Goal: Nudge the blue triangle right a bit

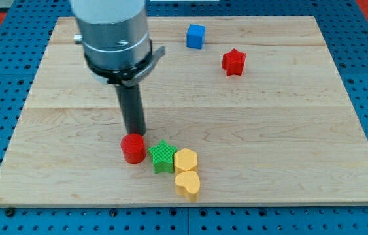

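Observation:
No blue triangle shows in the camera view. The only blue block is a blue cube (195,36) near the view's top, right of centre. My tip (134,134) is at the lower middle of the board, just above a red cylinder (133,149) and touching or nearly touching its top side. The arm's grey body (113,32) hides part of the board at the view's top left. The blue cube is far up and to the right of my tip.
A red star (233,62) lies below and right of the blue cube. A green star (162,155), a yellow hexagon (185,160) and a yellow heart (187,184) cluster right of the red cylinder. The wooden board (288,130) lies on a blue pegboard.

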`<state>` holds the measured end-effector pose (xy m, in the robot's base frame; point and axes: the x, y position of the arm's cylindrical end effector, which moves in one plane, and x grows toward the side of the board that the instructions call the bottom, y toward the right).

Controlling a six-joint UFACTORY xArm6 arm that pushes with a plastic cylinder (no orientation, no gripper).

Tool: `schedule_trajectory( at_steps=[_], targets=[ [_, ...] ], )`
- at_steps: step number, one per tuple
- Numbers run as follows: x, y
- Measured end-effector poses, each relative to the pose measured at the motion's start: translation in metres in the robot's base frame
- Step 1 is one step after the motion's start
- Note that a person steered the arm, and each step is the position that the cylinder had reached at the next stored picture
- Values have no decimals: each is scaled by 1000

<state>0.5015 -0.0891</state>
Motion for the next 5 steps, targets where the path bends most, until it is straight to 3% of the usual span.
schedule_trajectory(
  at_steps=[1,3,4,5],
  targets=[
    [-31,-1],
    [-180,-1],
    [-152,-73],
    [-91,-42]
  ],
)
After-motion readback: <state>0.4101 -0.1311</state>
